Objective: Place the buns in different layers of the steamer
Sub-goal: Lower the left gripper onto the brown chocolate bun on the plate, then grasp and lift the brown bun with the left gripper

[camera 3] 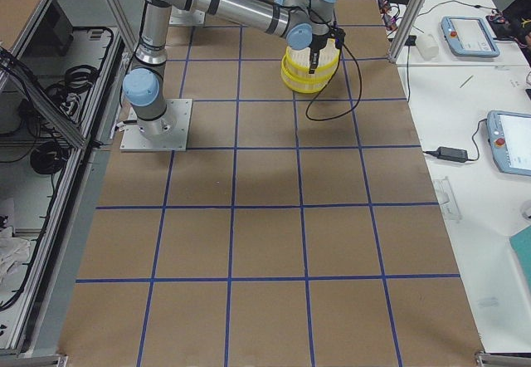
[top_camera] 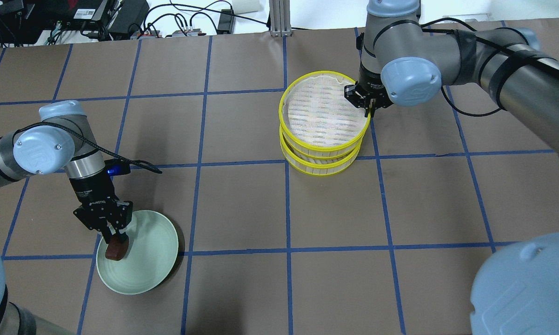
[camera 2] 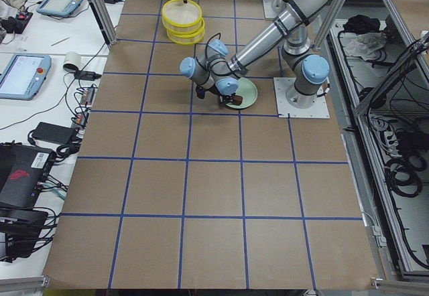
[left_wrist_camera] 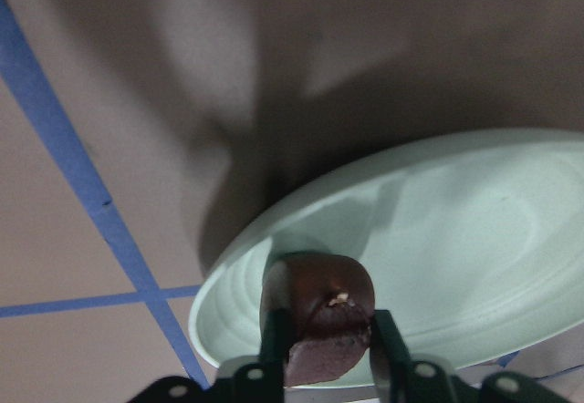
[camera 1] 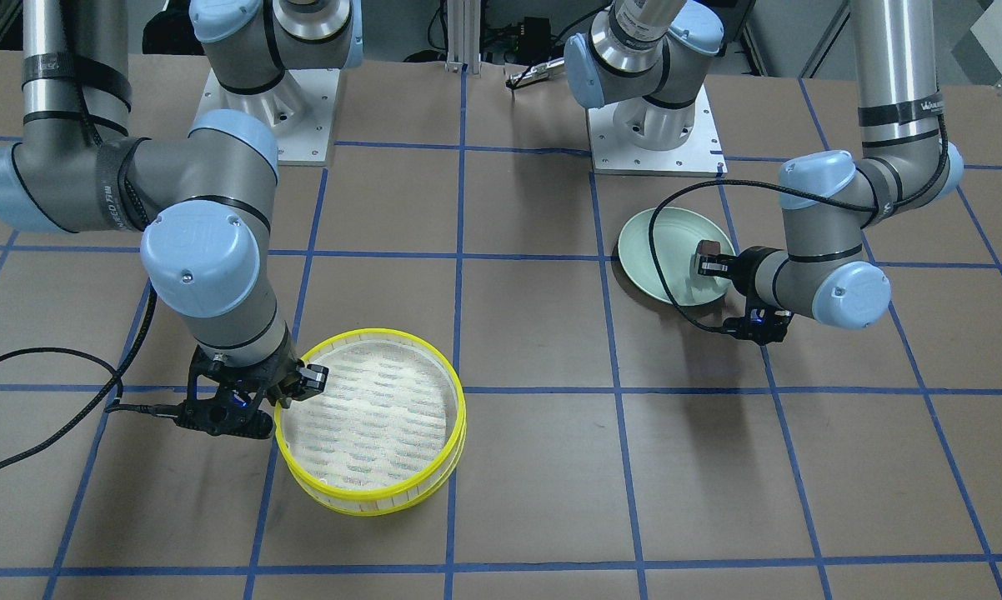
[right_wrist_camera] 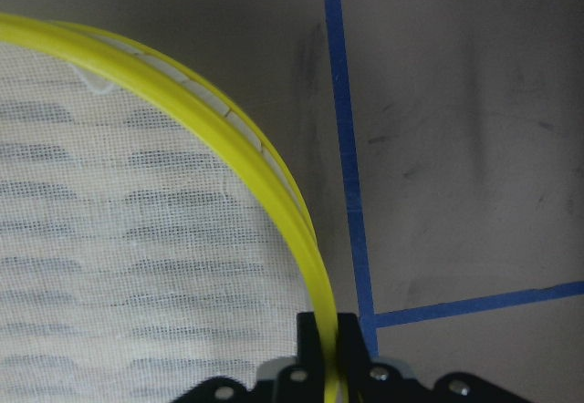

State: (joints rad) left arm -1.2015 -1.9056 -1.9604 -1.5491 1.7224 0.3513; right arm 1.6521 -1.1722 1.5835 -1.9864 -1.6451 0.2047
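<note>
The steamer (top_camera: 321,170) is two yellow-rimmed trays stacked, with the top layer (top_camera: 282,116) sitting slightly off-centre on the lower one. My right gripper (top_camera: 368,108) is shut on the top tray's yellow rim (right_wrist_camera: 228,120) at its edge; it also shows in the front view (camera 1: 308,382). My left gripper (top_camera: 116,238) is closing around the dark reddish-brown bun (top_camera: 116,250), which lies on the pale green plate (top_camera: 151,253). The wrist view shows the bun (left_wrist_camera: 318,316) between the fingers (left_wrist_camera: 276,335). The cream bun is out of view.
The top tray's white slatted base (top_camera: 321,111) holds nothing. The plate (camera 1: 659,250) holds only the dark bun. Brown table with blue tape grid lies between plate and steamer. The arm bases (camera 1: 655,125) stand at the table's back edge.
</note>
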